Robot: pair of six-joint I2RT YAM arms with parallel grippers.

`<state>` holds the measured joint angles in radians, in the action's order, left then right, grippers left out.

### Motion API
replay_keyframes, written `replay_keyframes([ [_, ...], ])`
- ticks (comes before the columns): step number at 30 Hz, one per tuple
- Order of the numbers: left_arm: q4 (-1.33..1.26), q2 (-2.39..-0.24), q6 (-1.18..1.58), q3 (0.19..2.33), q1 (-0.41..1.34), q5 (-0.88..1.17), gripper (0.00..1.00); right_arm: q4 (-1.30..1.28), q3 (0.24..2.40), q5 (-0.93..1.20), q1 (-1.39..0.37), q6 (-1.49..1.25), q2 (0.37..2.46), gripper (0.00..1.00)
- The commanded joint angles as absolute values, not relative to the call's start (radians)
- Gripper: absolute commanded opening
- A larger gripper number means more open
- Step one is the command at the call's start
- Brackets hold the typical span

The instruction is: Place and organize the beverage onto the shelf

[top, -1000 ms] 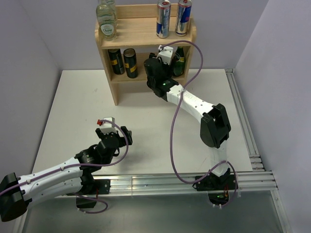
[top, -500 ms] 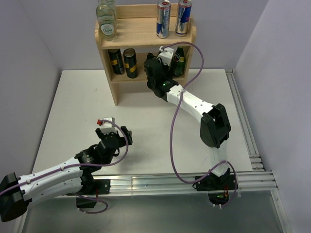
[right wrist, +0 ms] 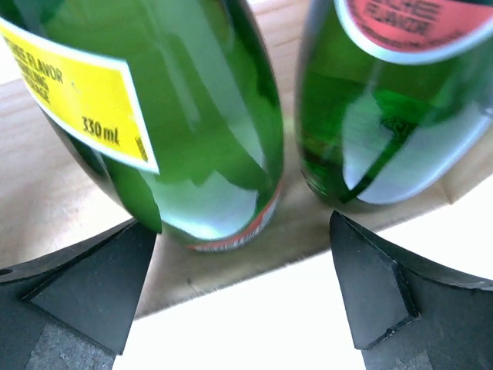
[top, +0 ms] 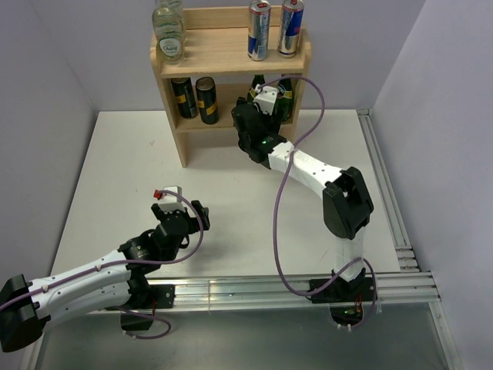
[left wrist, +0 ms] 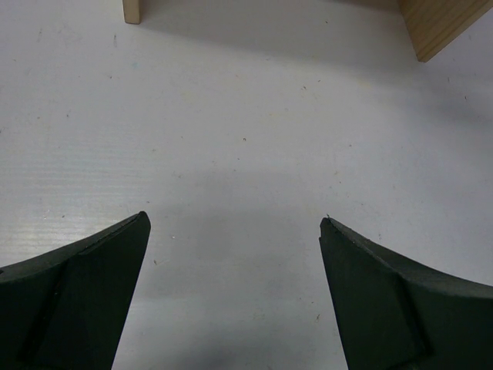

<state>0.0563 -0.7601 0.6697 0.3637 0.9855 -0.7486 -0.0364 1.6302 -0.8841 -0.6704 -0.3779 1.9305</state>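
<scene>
The wooden shelf (top: 223, 52) stands at the back of the table. Two silver-and-blue cans (top: 259, 31) are on its top tier and two black-and-gold cans (top: 194, 99) on the middle tier at the left. Two green bottles (top: 285, 94) stand upright at that tier's right. My right gripper (top: 254, 108) is open just in front of them. In the right wrist view the left green bottle (right wrist: 177, 116) and the right one (right wrist: 393, 100) stand on the shelf board (right wrist: 46, 208), beyond my open right gripper (right wrist: 240, 231), which holds nothing. My left gripper (top: 199, 213) is open and empty over the table (left wrist: 246, 116).
Clear glass bottles (top: 168, 35) stand at the left of the top tier. The shelf's two front feet (left wrist: 132, 11) show at the top of the left wrist view. A metal rail (top: 385, 200) runs along the table's right edge, with grey walls on three sides.
My right gripper has opened, letting go of the left green bottle on the middle tier, and has drawn back a little from the shelf. The left arm has not moved.
</scene>
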Motion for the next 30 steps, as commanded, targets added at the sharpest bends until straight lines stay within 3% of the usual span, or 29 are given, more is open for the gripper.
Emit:
replay_keyframes([
  [1, 0.02, -0.744, 0.66, 0.357, 0.989, -0.742, 0.99, -0.035, 1.573, -0.868, -0.669, -0.394, 1.833, 1.0],
  [16, 0.023, -0.749, 0.661, 0.36, 0.989, -0.747, 0.99, -0.003, 1.265, -0.649, -0.742, -0.397, 1.648, 1.0],
  [25, 0.041, -0.768, 0.661, 0.394, 0.989, -0.749, 0.99, -0.129, 0.976, -0.586, -0.949, -0.536, 1.287, 1.0],
  [30, 0.198, -0.744, 0.687, 0.544, 1.009, -0.712, 0.99, -0.293, 0.878, -0.715, -1.115, -0.595, 0.987, 1.0],
])
